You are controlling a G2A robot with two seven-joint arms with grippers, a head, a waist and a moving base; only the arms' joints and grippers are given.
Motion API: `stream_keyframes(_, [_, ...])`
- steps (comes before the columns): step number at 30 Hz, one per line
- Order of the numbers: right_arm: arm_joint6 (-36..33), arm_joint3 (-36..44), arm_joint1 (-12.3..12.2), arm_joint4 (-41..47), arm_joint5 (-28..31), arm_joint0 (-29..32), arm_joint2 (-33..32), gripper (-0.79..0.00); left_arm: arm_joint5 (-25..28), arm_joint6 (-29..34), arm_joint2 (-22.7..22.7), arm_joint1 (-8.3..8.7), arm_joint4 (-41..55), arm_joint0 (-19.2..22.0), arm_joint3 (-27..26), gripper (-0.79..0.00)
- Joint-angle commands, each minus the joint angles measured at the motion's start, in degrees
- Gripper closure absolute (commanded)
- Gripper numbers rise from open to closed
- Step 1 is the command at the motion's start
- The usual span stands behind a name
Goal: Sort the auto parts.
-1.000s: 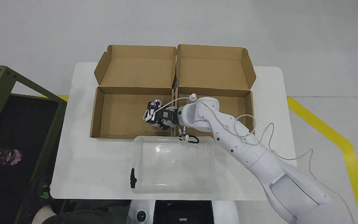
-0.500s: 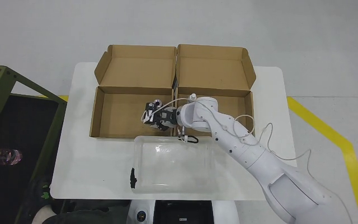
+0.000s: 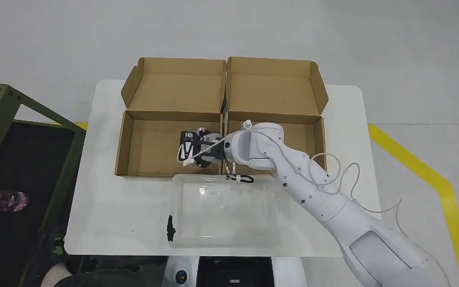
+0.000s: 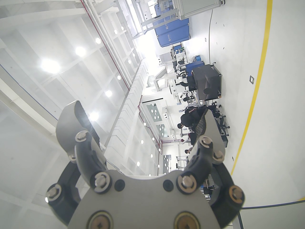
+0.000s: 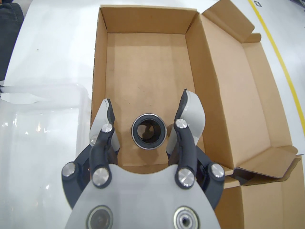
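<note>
Bench (image 3: 107, 208) is being used for sorting: right pincer (image 5: 146, 97) is being held spread over cardboard box (image 5: 147, 67), bearing ring (image 5: 136, 132) lying free btwn its fingers (image 5: 190, 106), prob. its sorted spot.

A: Where's the right gripper (image 5: 147, 97)?
B: Over one end of an open cardboard box (image 5: 145, 22), fingers spread apart
A: Anything between them?
B: A metal ring (image 5: 147, 145) with a dark inner band, lying flat on the box floor, touching neither finger
A: And around the box?
B: A clear plastic tub (image 5: 35, 132) just beside one long wall, on the white counter (image 5: 54, 36); the lid flap (image 5: 228, 72) lies open on the other side
</note>
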State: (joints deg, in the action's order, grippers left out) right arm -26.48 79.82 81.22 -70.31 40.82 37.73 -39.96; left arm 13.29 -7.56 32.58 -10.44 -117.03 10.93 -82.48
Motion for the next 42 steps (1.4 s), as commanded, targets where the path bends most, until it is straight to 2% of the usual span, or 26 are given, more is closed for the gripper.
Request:
stream_keyframes(1, [0.34, 3.28, -0.66, -0.54, 0.43, 1.69, -1.46, -0.514, 0.00, 0.00, 0.00, 0.00, 0.00, 0.00, 0.00, -0.785])
stream_keyframes(9, [0.71, 15.98, -4.17, -5.51, 2.09, 11.66, -9.54, -0.566, 0.00, 0.00, 0.00, 0.00, 0.00, 0.00, 0.00, -0.785])
stream_keyframes(17, [5.64, 27.22, -7.63, -9.62, 5.79, 23.70, -20.13, -0.600, 0.00, 0.00, 0.00, 0.00, 0.00, 0.00, 0.00, -0.785])
stream_keyframes(25, [16.64, 31.65, -10.54, -11.77, 7.01, 36.73, -34.32, -0.622, 0.00, 0.00, 0.00, 0.00, 0.00, 0.00, 0.00, -0.785])
stream_keyframes(30, [25.35, 33.31, -11.72, -13.83, 5.19, 44.45, -42.12, -0.616, 0.00, 0.00, 0.00, 0.00, 0.00, 0.00, 0.00, -0.785])
stream_keyframes(36, [35.23, 34.19, -12.60, -16.91, 2.12, 52.39, -48.47, -0.613, 0.00, 0.00, 0.00, 0.00, 0.00, 0.00, 0.00, -0.785])
stream_keyframes(42, [44.20, 33.19, -13.04, -18.41, -2.24, 58.13, -52.79, -0.665, 0.00, 0.00, 0.00, 0.00, 0.00, 0.00, 0.00, -0.785])
